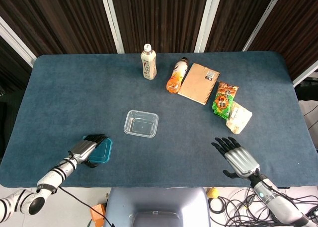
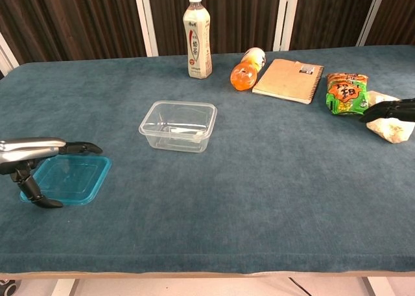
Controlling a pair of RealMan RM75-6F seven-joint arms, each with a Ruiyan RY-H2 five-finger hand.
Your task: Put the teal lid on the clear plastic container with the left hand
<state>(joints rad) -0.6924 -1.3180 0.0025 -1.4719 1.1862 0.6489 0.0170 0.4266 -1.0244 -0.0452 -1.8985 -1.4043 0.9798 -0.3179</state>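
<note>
The teal lid point(image 1: 103, 151) point(image 2: 70, 178) lies flat on the blue table, near the front left. My left hand point(image 1: 84, 149) point(image 2: 31, 155) reaches over the lid's left part, fingers stretched out flat just above it and thumb hanging down at its near edge; it holds nothing. The clear plastic container point(image 1: 141, 123) point(image 2: 178, 125) stands open and upright, behind and to the right of the lid. My right hand point(image 1: 237, 155) point(image 2: 389, 109) hovers low at the front right with fingers spread and empty.
A milk-tea bottle point(image 1: 148, 62) point(image 2: 197, 35) stands at the back. An orange bottle point(image 1: 176, 76) point(image 2: 246, 68) lies beside a brown notebook point(image 1: 199, 83) point(image 2: 289, 71). A green snack pack point(image 1: 225, 100) point(image 2: 345, 92) and a pale packet point(image 1: 239, 118) point(image 2: 391, 129) lie at the right.
</note>
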